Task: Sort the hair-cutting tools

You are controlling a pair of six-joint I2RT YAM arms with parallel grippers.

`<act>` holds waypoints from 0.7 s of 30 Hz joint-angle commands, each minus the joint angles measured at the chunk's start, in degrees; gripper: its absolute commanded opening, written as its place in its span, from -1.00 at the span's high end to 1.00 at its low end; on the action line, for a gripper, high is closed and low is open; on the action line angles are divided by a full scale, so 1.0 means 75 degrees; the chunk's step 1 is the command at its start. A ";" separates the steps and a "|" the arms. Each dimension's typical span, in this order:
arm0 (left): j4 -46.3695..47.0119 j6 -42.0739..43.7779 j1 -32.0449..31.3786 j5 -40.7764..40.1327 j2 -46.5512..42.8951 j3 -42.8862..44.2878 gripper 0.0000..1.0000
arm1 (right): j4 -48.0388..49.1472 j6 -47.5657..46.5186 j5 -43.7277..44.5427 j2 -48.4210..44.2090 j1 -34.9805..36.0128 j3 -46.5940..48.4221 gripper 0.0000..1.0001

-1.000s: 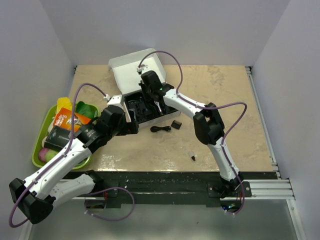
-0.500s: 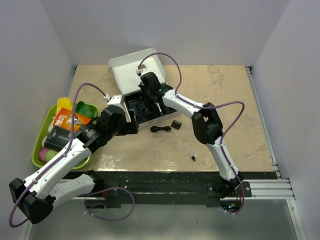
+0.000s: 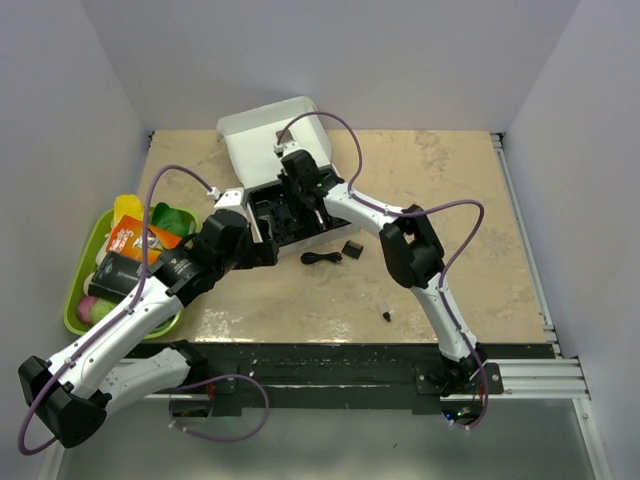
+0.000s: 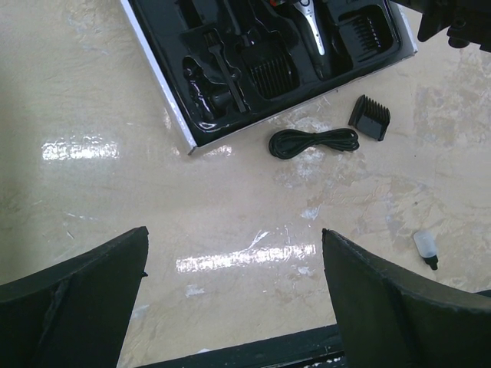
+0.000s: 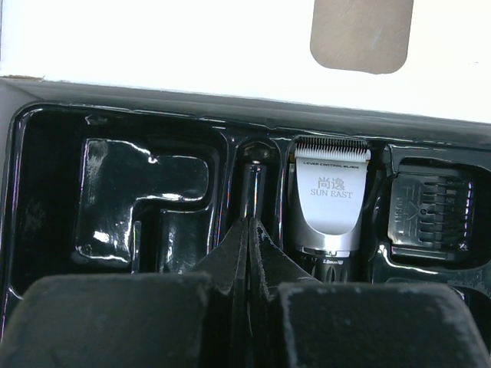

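The clipper [image 5: 331, 203] and a seated comb attachment [image 5: 430, 211] lie in the black insert [image 5: 46, 192]. The coiled cord [image 4: 313, 142] and a loose comb attachment [image 4: 369, 117] are on the table, not yet sorted. The right gripper [image 5: 249, 226] hovers pinched shut over the insert, seemingly empty. The left gripper [image 4: 234, 241] gapes wide, holding nothing.

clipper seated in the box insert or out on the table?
In. The clipper lies in a slot of the black insert, beside a comb attachment in its own slot.
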 commanded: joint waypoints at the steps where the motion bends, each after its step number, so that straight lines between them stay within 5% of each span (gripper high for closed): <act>1: 0.0291 0.0081 -0.0019 -0.0019 -0.0006 -0.0002 -0.99 | -0.0572 0.0128 -0.0037 0.0177 0.0054 -0.0258 1.00; 10: 0.0139 0.0140 -0.0019 0.0005 -0.0006 0.0291 -0.99 | -0.0807 0.0035 0.0209 -0.0922 0.0078 -0.0034 1.00; 17: -0.0095 0.0280 -0.0019 -0.0007 -0.0205 0.0514 -0.98 | -0.1134 0.0034 0.0549 -0.2704 0.0136 -0.1322 1.00; 21: -0.0295 0.0339 -0.0019 0.0145 -0.0346 0.0619 -0.98 | -0.1439 0.0431 0.0900 -0.3980 0.0148 -0.2692 0.54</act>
